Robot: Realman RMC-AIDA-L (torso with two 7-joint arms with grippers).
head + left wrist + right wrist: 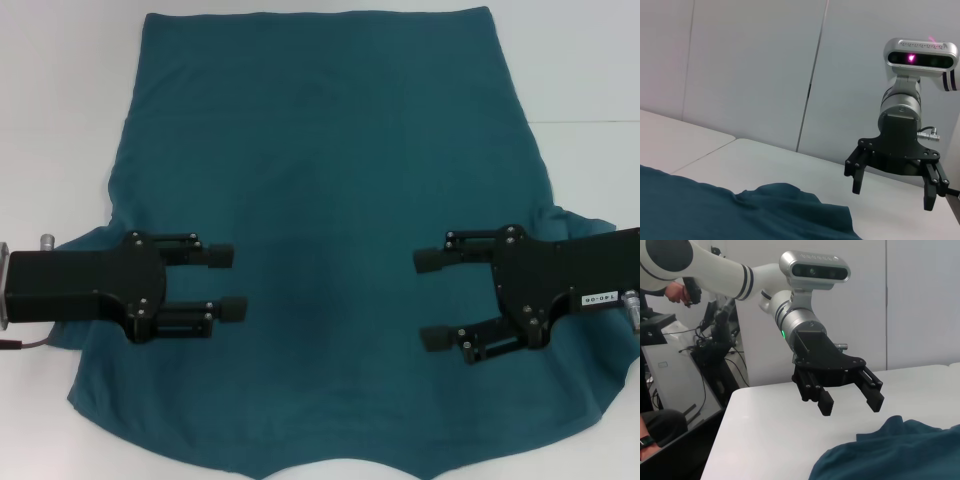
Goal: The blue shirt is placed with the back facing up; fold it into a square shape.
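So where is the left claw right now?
In the head view the left claw hovers open over the shirt's left side, near the sleeve, facing the right claw across the middle.

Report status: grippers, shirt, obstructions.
Left gripper and right gripper open, above the shirt, facing each other. Shirt flat, unfolded. Nothing in the way.

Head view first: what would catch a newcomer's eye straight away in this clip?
The blue shirt dominates, spread flat over the white table and filling most of the head view. Above it, the left gripper and right gripper face each other from either side, jaws open, holding nothing. The wrist views show both raised clear of the cloth.
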